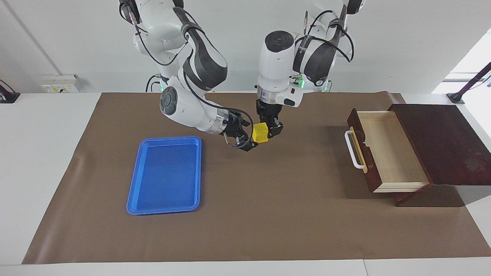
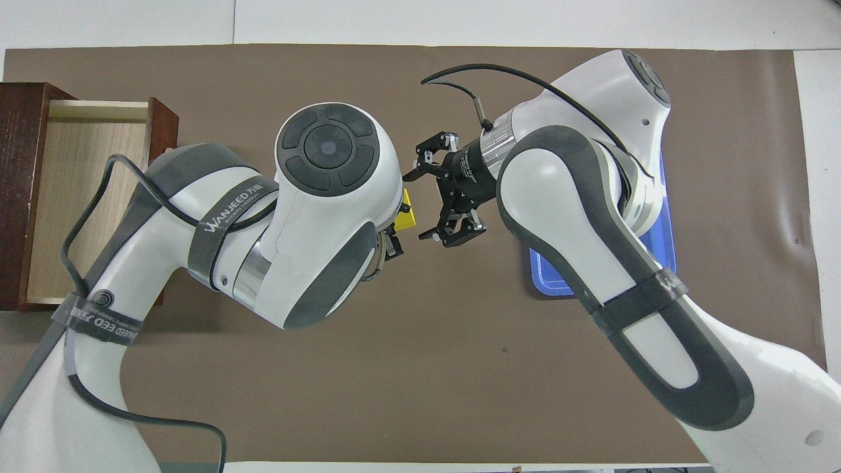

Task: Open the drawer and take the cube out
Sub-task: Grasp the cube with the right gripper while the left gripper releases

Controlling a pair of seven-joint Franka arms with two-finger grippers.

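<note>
**Left gripper holds the cube aloft while the right gripper flanks it**

Left gripper (image 1: 268,130) hangs from its arm pointing straight down, clenched on the cube (image 1: 261,133), which it holds in the air above the brown mat (image 1: 268,214). The spot lies between the blue tray (image 1: 165,175) and the drawer (image 1: 387,149), closer to the tray. Right gripper (image 1: 247,138) reaches in sideways from the tray's direction, its fingers spread on either side of the cube's edge; whether they touch it cannot be told. Seen from overhead, the cube (image 2: 405,217) peeks out from under the left arm's wrist, with the right gripper (image 2: 424,203) just beside it. The drawer stands pulled out of its dark wooden box (image 1: 441,142) at the left arm's end of the table, well apart from the cube, its pale interior showing.
</note>
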